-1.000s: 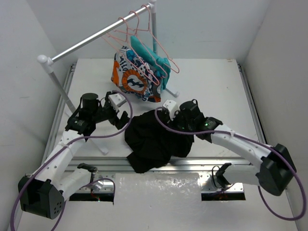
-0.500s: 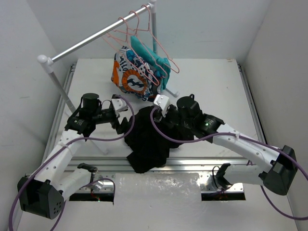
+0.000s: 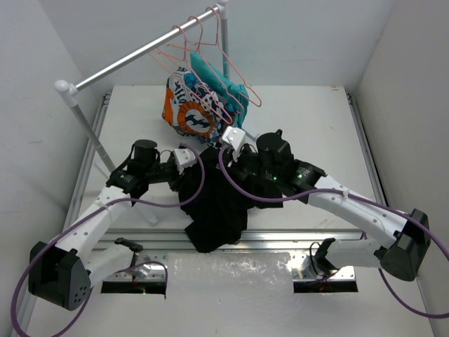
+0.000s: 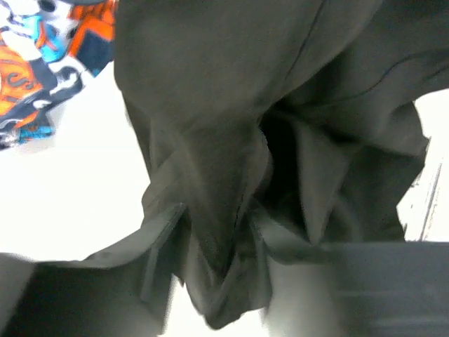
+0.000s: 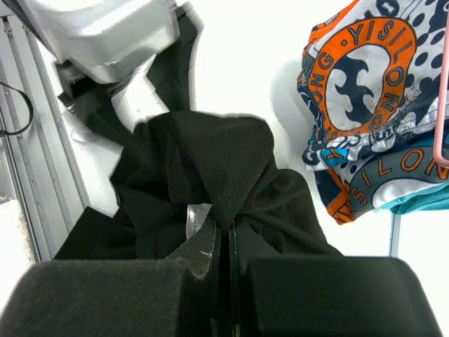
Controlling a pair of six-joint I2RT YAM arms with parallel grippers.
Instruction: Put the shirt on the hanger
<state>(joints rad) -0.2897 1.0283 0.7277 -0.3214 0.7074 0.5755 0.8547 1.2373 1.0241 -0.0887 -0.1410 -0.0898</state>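
The black shirt (image 3: 214, 207) hangs bunched between my two arms at the table's middle, its lower part lying on the table. My right gripper (image 3: 235, 163) is shut on a raised fold of the shirt (image 5: 224, 161), next to the white neck label (image 5: 193, 219). My left gripper (image 3: 191, 174) is at the shirt's left edge, and a hanging fold of the shirt (image 4: 210, 161) is pinched between its jaws. Several pink wire hangers (image 3: 210, 60) hang on the rail; I cannot tell which is the hanger for this shirt.
A white clothes rail (image 3: 140, 53) crosses the back on two posts. An orange-blue-white patterned garment (image 3: 189, 116) and a teal garment (image 3: 228, 90) hang from it right behind the grippers. A metal strip (image 3: 273, 235) runs along the table's near edge.
My right gripper has lifted the shirt and carried it left and back toward the rail. My left gripper has moved right to the shirt's edge and closed on a fold.
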